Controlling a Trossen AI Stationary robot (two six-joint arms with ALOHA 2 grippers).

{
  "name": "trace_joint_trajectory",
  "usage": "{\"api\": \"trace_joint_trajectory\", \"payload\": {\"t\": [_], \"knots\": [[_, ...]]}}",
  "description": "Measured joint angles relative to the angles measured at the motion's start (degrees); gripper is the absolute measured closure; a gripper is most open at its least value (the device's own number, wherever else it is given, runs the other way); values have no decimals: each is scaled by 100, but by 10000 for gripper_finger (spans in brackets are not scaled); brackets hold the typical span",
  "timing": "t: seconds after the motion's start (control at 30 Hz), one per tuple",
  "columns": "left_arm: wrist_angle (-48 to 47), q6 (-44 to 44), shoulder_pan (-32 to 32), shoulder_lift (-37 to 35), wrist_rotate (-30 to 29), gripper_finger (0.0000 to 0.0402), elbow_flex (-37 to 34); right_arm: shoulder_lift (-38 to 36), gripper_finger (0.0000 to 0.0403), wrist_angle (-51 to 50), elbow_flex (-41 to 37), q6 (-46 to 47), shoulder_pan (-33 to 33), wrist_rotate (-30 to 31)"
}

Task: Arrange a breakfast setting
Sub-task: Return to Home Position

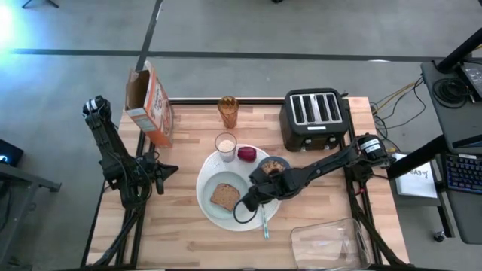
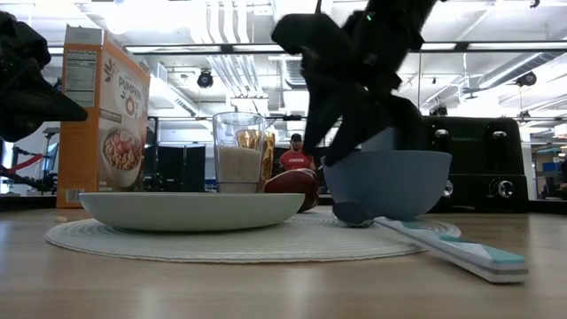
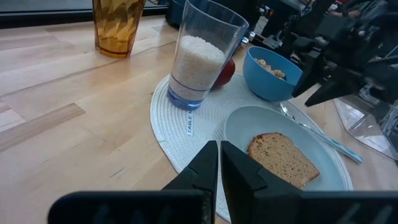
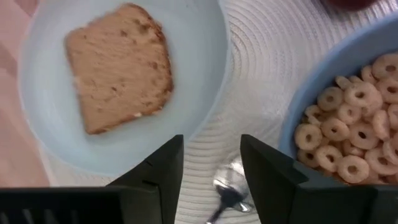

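Resting on your bench is a round white woven placemat, and the setting is gathered on it.

- Pale green-white plate: on the left half of the placemat. One slice of brown toast lies flat in it.
- Blue bowl: on the right side of the placemat, behind the plate. You can see ring cereal inside.
- Milk glass: upright at the far edge of the placemat, with white contents.
- Red apple: between the milk glass and the blue bowl.
- Spoon: just beside the plate's right side. Its bowl end is on the placemat near the blue bowl, and its pale handle runs off onto the bench.
- Right end effector: held above the placemat, over the gap between plate and bowl. Its fingers are partly open and hold nothing. The spoon's bowl end shows between them, below.
- Left end effector: waiting at the left of the placemat, clear of it. Its fingers are drawn together and hold nothing.

Off the placemat you have:
- Amber glass: behind the milk glass.
- Black four-slot toaster: at the far right.
- Orange cereal box: at the far left.
- Clear plastic container: at the near right corner.
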Motion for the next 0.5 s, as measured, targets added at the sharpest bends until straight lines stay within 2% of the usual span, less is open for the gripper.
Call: {"api": "trace_joint_trajectory", "payload": {"t": [0.2,0.3,0.43,0.5], "knots": [[6,0,-1,0,0,400,0,-29,252,13,450,-357,53,-78],[8,0,0,0,1,400,0,-151,252,-30,678,-867,108,-193],[32,-2,0,0,0,400,0,-492,259,-130,742,-1760,157,-667],[32,-1,-1,-1,0,400,0,-703,264,-271,733,-1952,170,-610]]}}
